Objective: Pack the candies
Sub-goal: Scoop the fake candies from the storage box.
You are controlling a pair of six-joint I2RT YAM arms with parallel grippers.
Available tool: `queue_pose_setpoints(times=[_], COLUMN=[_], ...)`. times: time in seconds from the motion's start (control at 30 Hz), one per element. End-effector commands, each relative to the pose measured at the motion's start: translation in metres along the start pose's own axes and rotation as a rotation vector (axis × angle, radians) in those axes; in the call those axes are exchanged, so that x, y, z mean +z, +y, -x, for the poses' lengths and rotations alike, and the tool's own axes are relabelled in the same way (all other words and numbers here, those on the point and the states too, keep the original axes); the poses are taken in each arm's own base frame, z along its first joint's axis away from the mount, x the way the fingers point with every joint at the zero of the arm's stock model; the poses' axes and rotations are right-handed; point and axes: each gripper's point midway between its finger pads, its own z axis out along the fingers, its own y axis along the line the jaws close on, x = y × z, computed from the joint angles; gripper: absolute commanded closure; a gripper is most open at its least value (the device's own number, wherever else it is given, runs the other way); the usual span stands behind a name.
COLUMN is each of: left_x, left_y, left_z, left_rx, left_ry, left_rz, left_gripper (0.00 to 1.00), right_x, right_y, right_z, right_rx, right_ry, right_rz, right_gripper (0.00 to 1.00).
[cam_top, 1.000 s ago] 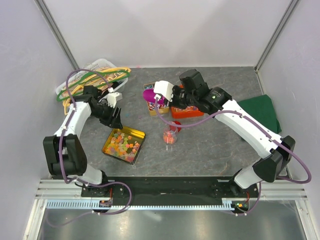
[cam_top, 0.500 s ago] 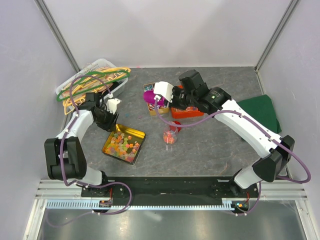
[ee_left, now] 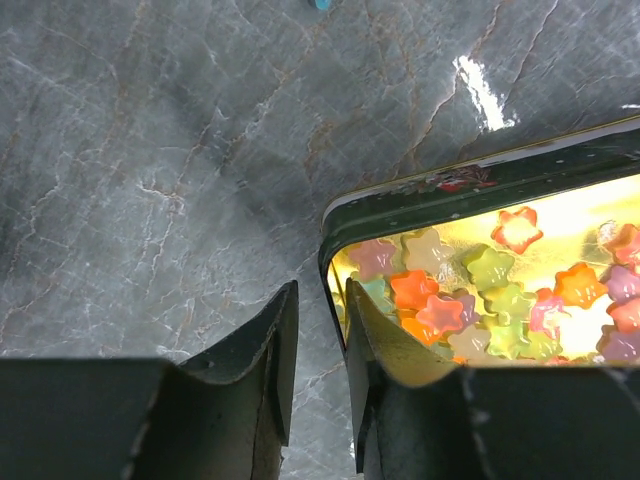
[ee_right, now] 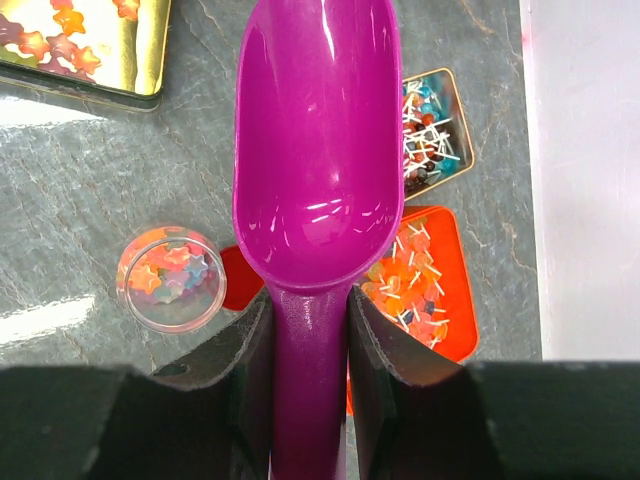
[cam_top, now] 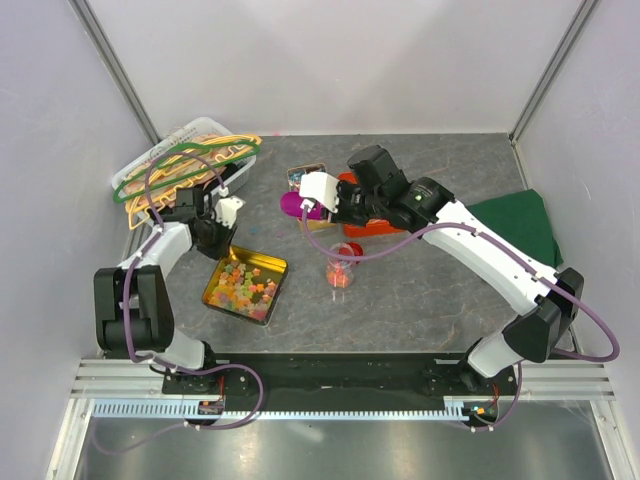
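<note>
Star-shaped pastel candies lie in a gold tin, seen front left in the top view. My left gripper sits at the tin's far corner, closing on the rim, one finger inside and one outside. My right gripper is shut on the handle of an empty purple scoop, held above the table's middle. A small clear jar holds a few star candies. A round red lid lies beside it.
An orange tray of round sweets on sticks lies under the right arm. A small tin holds blue, red and white pieces. A white bin of hangers stands back left. A green cloth lies right.
The left gripper drew back left to the tin's far corner, and that corner shifted slightly left. The right gripper and scoop moved a little left and nearer.
</note>
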Motion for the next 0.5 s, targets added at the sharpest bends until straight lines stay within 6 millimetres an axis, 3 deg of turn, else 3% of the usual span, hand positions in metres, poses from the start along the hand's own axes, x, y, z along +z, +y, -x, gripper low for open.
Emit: queue_pose_setpoints(times=[0.0,0.17,0.37,0.47], left_x=[0.01,0.019,0.028,0.03], left_y=[0.008,0.008,0.005,0.003], left_z=[0.004,-0.009,-0.008,-0.008], left_rx=[0.033,0.059,0.113,0.128], left_ry=[-0.018,0.027,0.048,0.054], left_rz=[0.053,0.092,0.138,0.147], left_gripper=[0.69,0.7,0.74,0.82], right_x=[-0.008,-0.005,-0.005,-0.005], right_y=[-0.009,-0.002,0.008,0.015], right_z=[0.018,0.017,0.019,0.019], right_rx=[-0.023,-0.038,-0.07,-0.093], right_ry=[-0.037,-0.022,-0.004,0.008], right_rz=[-0.026,-0.012,0.002,0.011], right_gripper=[1.0,1.0,1.0,1.0])
